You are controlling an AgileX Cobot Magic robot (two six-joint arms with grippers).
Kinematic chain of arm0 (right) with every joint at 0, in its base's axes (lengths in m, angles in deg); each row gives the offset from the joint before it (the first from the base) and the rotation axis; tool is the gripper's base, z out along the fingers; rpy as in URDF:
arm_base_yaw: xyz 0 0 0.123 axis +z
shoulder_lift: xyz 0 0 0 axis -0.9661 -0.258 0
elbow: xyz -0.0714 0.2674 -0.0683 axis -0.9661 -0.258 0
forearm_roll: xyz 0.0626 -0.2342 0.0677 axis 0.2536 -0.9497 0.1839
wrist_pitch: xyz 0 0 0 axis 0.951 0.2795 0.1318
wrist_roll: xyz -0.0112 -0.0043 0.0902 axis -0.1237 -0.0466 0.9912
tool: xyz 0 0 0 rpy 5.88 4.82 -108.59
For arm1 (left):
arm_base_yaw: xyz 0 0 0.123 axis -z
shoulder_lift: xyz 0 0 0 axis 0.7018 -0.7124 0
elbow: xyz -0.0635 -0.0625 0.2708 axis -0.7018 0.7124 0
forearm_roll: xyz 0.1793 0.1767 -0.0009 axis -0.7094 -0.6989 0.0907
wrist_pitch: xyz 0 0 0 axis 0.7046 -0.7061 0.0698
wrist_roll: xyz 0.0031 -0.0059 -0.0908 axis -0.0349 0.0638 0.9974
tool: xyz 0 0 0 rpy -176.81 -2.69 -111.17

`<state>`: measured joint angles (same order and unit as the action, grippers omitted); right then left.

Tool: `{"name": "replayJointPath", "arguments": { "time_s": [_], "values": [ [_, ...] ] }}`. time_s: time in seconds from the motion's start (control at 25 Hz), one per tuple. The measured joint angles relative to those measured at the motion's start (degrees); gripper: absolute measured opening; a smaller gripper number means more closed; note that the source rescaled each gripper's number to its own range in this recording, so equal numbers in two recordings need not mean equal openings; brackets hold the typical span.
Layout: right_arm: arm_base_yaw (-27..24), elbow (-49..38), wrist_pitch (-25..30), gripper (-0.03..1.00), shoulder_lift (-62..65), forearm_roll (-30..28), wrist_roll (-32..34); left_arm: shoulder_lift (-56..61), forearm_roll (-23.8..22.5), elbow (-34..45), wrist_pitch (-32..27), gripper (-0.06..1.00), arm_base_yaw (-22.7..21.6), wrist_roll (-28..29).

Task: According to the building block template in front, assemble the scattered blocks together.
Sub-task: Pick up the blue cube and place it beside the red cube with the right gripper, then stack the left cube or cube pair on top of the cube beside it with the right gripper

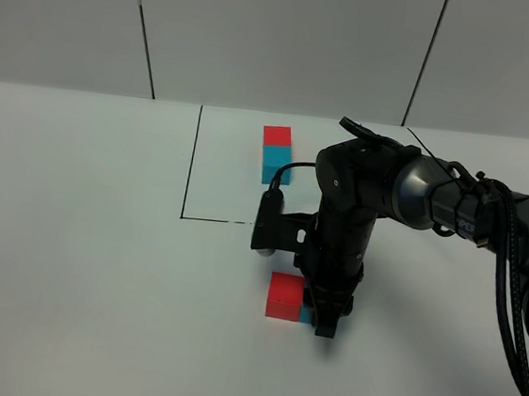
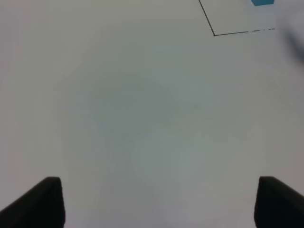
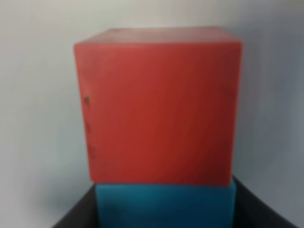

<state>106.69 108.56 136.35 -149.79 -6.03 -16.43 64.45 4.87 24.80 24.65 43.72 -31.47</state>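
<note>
Presently: right claw (image 1: 321, 319) pinching the cyan cube (image 3: 166, 205), which sits flush against the red cube (image 1: 284, 296); left claw (image 2: 156, 204) spread, nothing between its tips.

Both loose cubes rest on the white counter (image 1: 78, 264), touching side to side. In the high view the red one lies toward the left-arm side, and the pair sits just outside the near line of the black outline (image 1: 190, 167). The right arm stands steeply over them, its dark fingers (image 3: 78, 216) flanking the cyan cube on either side; the claw hides most of that cube in the high view. The template (image 1: 276, 155) stands inside the outline, well apart from the loose pair, red half farther from the camera, cyan half nearer. The left claw shows only in its own wrist view, tips wide apart above the counter, touching nothing.
</note>
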Motion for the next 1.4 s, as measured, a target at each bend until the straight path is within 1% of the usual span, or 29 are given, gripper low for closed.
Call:
{"name": "replayJointPath", "arguments": {
  "time_s": [0.04,0.08,0.12,0.2,0.24,0.28,0.32,0.4,0.48,0.56,0.64,0.72,0.84,0.96,1.04,1.12,1.16,1.24,1.32,1.4],
  "values": [
    [0.0,-0.1,-0.6,0.12,0.2,0.3,0.4,0.0,0.0,0.0,0.0,0.70,0.0,0.0],
    [0.0,-0.1,-0.8,0.22,0.6,0.3,1.1,0.0,0.0,0.0,0.0,0.70,0.0,0.0],
    [0.1,-0.2,-0.9,0.36,1.2,0.3,2.1,0.0,0.0,0.0,0.0,0.70,0.0,0.0],
    [0.1,-0.3,-0.4,0.71,3.8,0.2,4.1,0.0,0.0,0.0,0.0,0.70,0.0,0.0],
    [0.1,-0.3,0.1,0.85,5.6,0.1,5.3,0.0,0.0,0.0,0.0,0.70,0.0,0.0],
    [0.1,-0.3,1.2,0.97,7.2,-0.1,6.7,0.0,0.0,0.0,0.0,0.70,0.0,0.0],
    [0.1,-0.3,2.5,1.00,9.2,-0.3,8.3,0.0,0.0,0.0,0.0,0.70,0.0,0.0],
    [-0.3,-0.3,5.1,1.00,13.1,-0.4,12.0,0.0,0.0,0.0,0.0,0.70,0.0,0.0],
    [-1.7,-0.5,6.9,1.00,17.5,-0.3,17.1,0.0,0.0,0.0,0.0,0.70,0.0,0.0],
    [-3.8,-1.4,6.3,1.00,22.0,-0.6,25.5,0.0,0.0,0.0,0.0,0.70,0.0,0.0],
    [-6.4,-3.4,2.9,1.00,27.0,-2.1,35.3,0.0,0.0,0.0,0.0,0.70,0.0,0.0],
    [-8.3,-7.6,-2.4,1.00,31.9,-5.7,45.9,0.0,0.0,0.0,0.0,0.70,0.0,0.0],
    [-9.8,-16.7,-10.5,1.00,40.1,-13.9,59.4,0.0,0.0,0.0,0.0,0.70,0.0,0.0],
    [-9.8,-26.9,-17.9,1.00,48.5,-22.7,73.8,0.0,0.0,0.0,0.0,0.70,0.0,0.0],
    [-9.8,-33.1,-21.8,1.00,53.0,-28.1,83.8,0.0,0.0,0.0,0.0,0.70,0.0,0.0],
    [-9.8,-37.2,-23.5,1.00,56.3,-32.3,90.7,0.0,0.0,0.0,0.0,0.70,0.0,0.0],
    [-9.8,-38.8,-23.8,1.00,57.6,-33.9,93.2,0.0,0.0,0.0,0.0,0.70,0.0,0.0],
    [-9.8,-40.4,-23.8,1.00,59.0,-35.5,95.3,0.0,0.0,0.0,0.0,0.70,0.0,0.0],
    [-9.8,-40.9,-23.8,1.00,59.1,-36.3,94.6,0.0,0.0,0.0,0.0,0.70,0.0,0.0],
    [-9.8,-40.9,-23.8,1.00,59.1,-36.3,91.5,0.0,0.0,0.0,0.0,0.70,0.0,0.0]
  ]
}}
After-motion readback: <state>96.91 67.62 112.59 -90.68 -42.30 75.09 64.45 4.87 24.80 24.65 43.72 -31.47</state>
